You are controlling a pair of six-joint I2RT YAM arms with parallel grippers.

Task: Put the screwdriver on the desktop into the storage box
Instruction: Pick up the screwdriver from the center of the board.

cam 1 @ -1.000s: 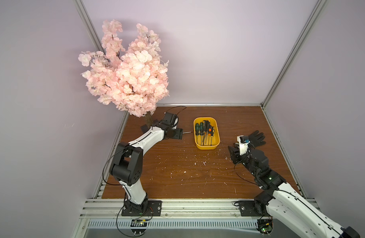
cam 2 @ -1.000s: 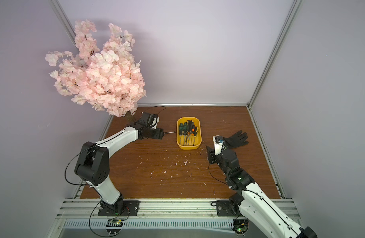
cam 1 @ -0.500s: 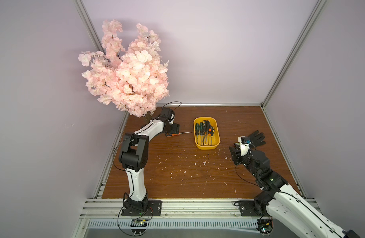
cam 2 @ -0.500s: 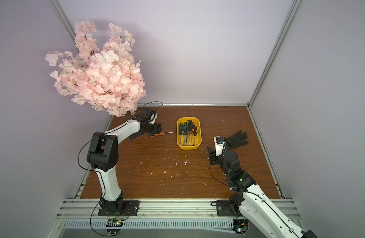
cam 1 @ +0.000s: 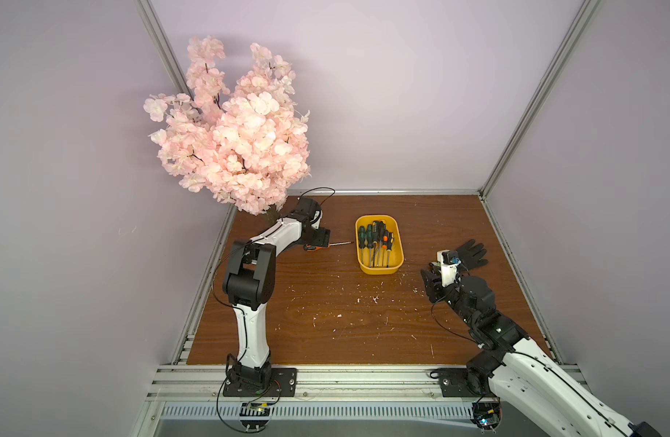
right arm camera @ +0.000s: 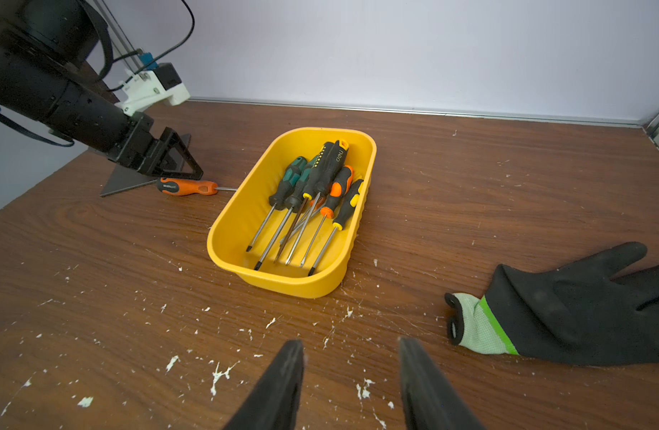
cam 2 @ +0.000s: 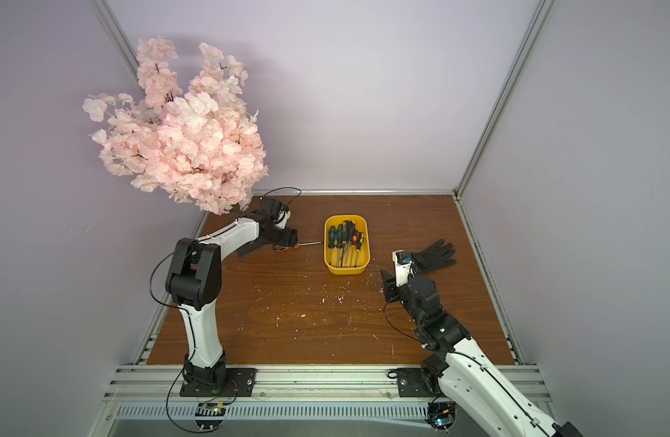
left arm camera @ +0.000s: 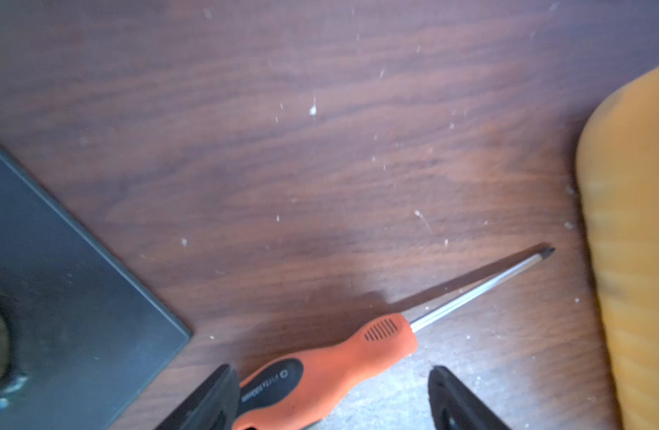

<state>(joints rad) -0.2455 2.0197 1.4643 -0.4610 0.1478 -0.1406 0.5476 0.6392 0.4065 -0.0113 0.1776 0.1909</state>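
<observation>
Left claw (left arm camera: pixel 330 372) is spread wide, straddling the handle of the orange screwdriver (left arm camera: pixel 357 346), which lies flat on the surface (cam 1: pixel 326 321), tip pointing at the yellow storage box (cam 1: pixel 379 269) just beside it. Right claw (right arm camera: pixel 352 346) hangs half-open and empty near the black glove (right arm camera: pixel 566 309).

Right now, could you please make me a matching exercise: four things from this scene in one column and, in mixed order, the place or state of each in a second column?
1. orange screwdriver
2. storage box
3. black glove
4. blossom tree

A. stands in the far corner on the robot's left
B. lies flat on the desktop near the right gripper
C. lies between the open fingers of the left gripper
D. holds several screwdrivers

Pairs: 1-C, 2-D, 3-B, 4-A
</observation>
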